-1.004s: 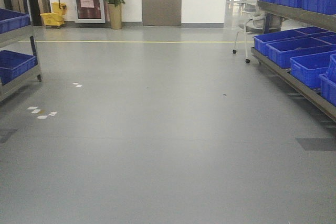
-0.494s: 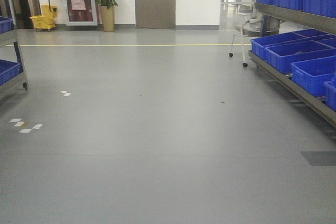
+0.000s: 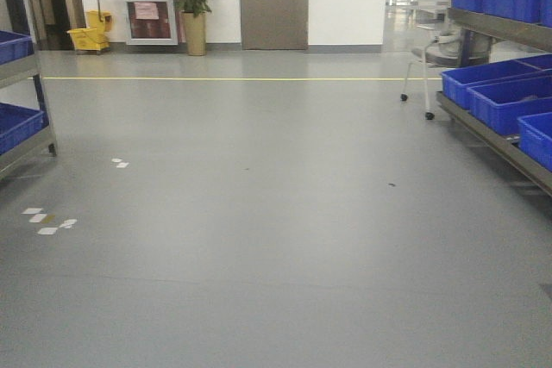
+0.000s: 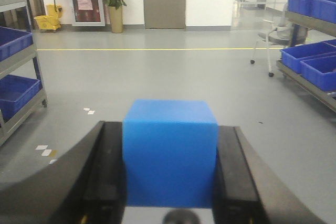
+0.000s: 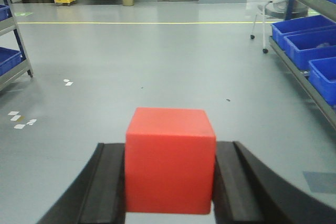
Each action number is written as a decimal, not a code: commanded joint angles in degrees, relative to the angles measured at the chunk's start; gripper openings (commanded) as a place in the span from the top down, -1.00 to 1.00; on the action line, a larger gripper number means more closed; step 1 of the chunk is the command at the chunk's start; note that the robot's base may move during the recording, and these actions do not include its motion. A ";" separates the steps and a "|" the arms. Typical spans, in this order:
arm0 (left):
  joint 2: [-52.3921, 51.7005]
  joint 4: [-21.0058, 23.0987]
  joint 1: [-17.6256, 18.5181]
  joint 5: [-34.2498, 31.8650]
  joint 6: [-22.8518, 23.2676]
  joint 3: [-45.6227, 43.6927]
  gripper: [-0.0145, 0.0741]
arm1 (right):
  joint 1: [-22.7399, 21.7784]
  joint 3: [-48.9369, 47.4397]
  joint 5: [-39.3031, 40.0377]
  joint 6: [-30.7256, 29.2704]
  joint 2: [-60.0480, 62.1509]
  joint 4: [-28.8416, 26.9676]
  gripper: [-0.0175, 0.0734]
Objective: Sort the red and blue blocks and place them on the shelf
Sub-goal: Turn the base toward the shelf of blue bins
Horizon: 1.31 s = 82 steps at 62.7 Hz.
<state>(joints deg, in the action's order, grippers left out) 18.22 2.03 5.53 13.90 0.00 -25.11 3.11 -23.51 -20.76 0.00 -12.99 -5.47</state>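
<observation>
In the left wrist view the bright blue block (image 4: 170, 153) fills the gap between the black fingers (image 4: 107, 171) of my left gripper (image 4: 170, 132), which is shut on it. In the right wrist view my right gripper (image 5: 169, 148) is shut on the bright red block (image 5: 169, 161), with a finger pressed on each side. Both blocks are held above the grey floor. A steel shelf (image 3: 496, 137) runs along the right of the aisle and another shelf (image 3: 30, 146) stands at the left edge. Neither gripper shows in the front view.
Big blue bins (image 3: 509, 101) sit on both shelves. A wheeled chair (image 3: 424, 58) stands by the right shelf's far end. White tape marks (image 3: 47, 221) dot the floor on the left. Behind a yellow floor line (image 3: 224, 78) are a potted plant (image 3: 193, 6), a mop bucket (image 3: 89, 36) and a door (image 3: 273, 2).
The front view has rolled forward down the aisle: the floor marks have slid lower and both shelves have moved out towards the frame's edges. The view swung slightly right, then left.
</observation>
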 commanded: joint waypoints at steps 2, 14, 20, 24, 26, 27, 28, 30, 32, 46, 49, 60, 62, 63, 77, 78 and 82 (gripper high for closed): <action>0.41 0.10 -0.09 -4.81 0.00 -1.64 0.39 | -0.31 -1.57 4.94 0.00 -0.47 -0.13 0.49; 0.41 0.10 -0.09 -4.81 0.00 -1.64 0.39 | -0.31 -1.57 4.94 0.00 -0.47 -0.13 0.49; 0.41 0.10 -0.09 -4.81 0.00 -1.64 0.39 | -0.31 -1.57 4.94 0.00 -0.47 -0.13 0.49; 0.41 0.10 -0.09 -4.81 0.00 -1.64 0.39 | -0.31 -1.57 4.94 0.00 -0.47 -0.13 0.49; 0.41 0.10 -0.09 -4.81 0.00 -1.64 0.39 | -0.31 -1.57 4.94 0.00 -0.47 -0.13 0.49; 0.41 0.10 -0.09 -4.81 0.00 -1.64 0.39 | -0.31 -1.57 4.94 0.00 -0.47 -0.13 0.49; 0.41 0.10 -0.09 -4.81 0.00 -1.64 0.39 | -0.31 -1.57 4.94 0.00 -0.47 -0.13 0.49; 0.41 0.10 -0.09 -4.81 0.00 -1.64 0.39 | -0.31 -1.57 4.94 0.00 -0.47 -0.13 0.49; 0.41 0.10 -0.09 -4.81 0.00 -1.64 0.39 | -0.31 -1.57 4.94 0.00 -0.47 -0.13 0.49; 0.41 0.10 -0.09 -4.81 0.00 -1.64 0.39 | -0.31 -1.57 4.94 0.00 -0.47 -0.13 0.49; 0.41 0.10 -0.09 -4.81 0.00 -1.64 0.39 | -0.31 -1.57 4.94 0.00 -0.47 -0.13 0.49; 0.41 0.10 -0.09 -4.81 0.00 -1.64 0.39 | -0.31 -1.57 4.94 0.00 -0.47 -0.13 0.49; 0.41 0.10 -0.09 -4.81 0.00 -1.64 0.39 | -0.31 -1.57 4.94 0.00 -0.47 -0.13 0.49; 0.41 0.10 -0.09 -4.81 0.00 -1.64 0.39 | -0.31 -1.57 4.94 0.00 -0.47 -0.13 0.49; 0.41 0.10 -0.09 -4.81 0.00 -1.64 0.39 | -0.31 -1.57 4.94 0.00 -0.47 -0.13 0.49; 0.41 0.10 -0.09 -4.81 0.00 -1.64 0.39 | -0.31 -1.57 4.94 0.00 -0.47 -0.13 0.49; 0.41 0.10 -0.09 -4.81 0.00 -1.64 0.39 | -0.31 -1.57 4.94 0.00 -0.47 -0.13 0.49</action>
<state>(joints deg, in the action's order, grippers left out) 18.22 2.03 5.53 13.90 0.00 -25.11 3.11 -23.51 -20.76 0.00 -12.99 -5.47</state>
